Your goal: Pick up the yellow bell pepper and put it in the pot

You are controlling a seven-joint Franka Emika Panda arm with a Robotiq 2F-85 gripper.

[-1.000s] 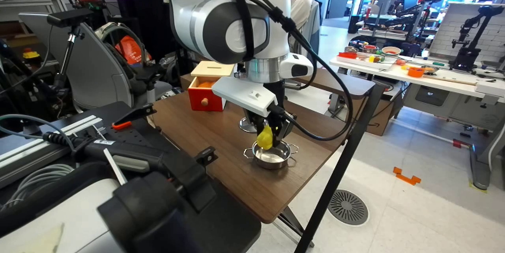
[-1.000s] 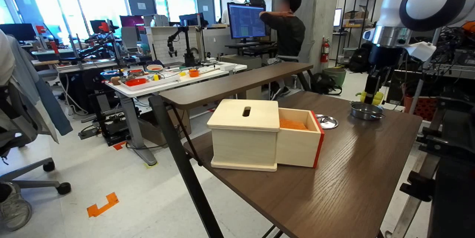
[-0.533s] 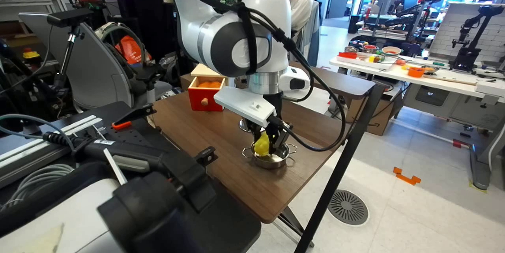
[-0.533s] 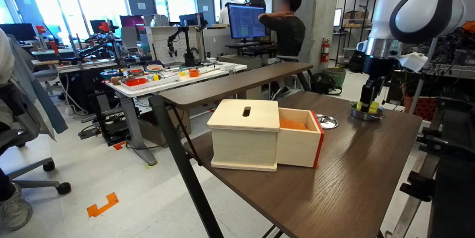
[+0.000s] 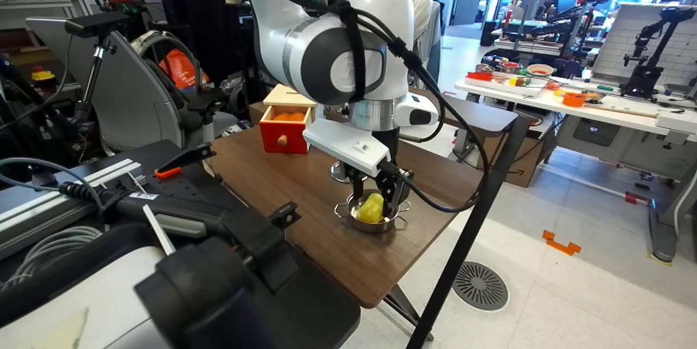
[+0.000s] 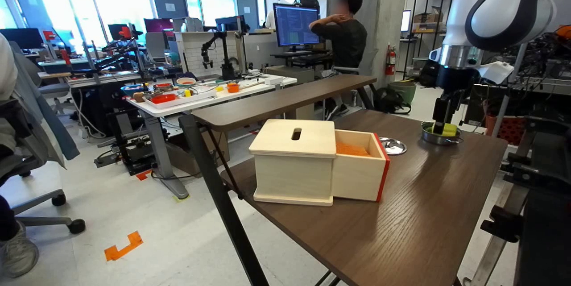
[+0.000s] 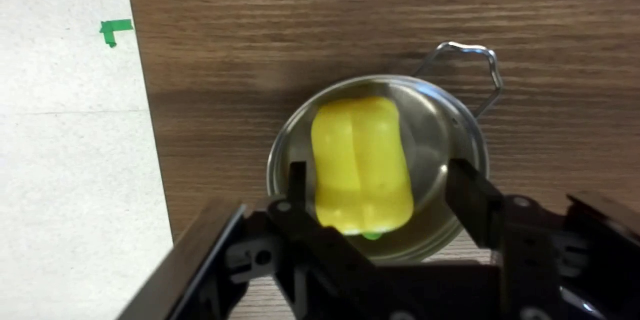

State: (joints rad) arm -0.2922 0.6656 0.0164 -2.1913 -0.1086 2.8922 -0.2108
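Note:
The yellow bell pepper (image 5: 371, 209) lies on its side in the silver pot (image 5: 375, 227), a bit off-centre. In the wrist view the pepper (image 7: 361, 165) shows a small green spot at its near end, and the pot (image 7: 430, 130) shows one wire handle. My gripper (image 7: 377, 170) is open, with one finger close beside the pepper and the other apart from it across a gap. In an exterior view the gripper (image 5: 372, 206) reaches down into the pot's mouth. The pepper (image 6: 449, 130) and pot (image 6: 439, 140) also show in an exterior view, partly behind a finger.
A wooden box with a red-fronted open drawer (image 5: 283, 131) holding orange things stands farther along the brown table (image 6: 428, 214). A shiny round lid (image 6: 393, 146) lies between it and the pot. The table edge (image 7: 145, 85) is near the pot. A raised shelf (image 6: 285, 101) runs along one side.
The gripper lowered the pepper into the pot, then opened. The pepper went from upright between the fingers to lying on the pot's bottom, and the fingers spread apart.

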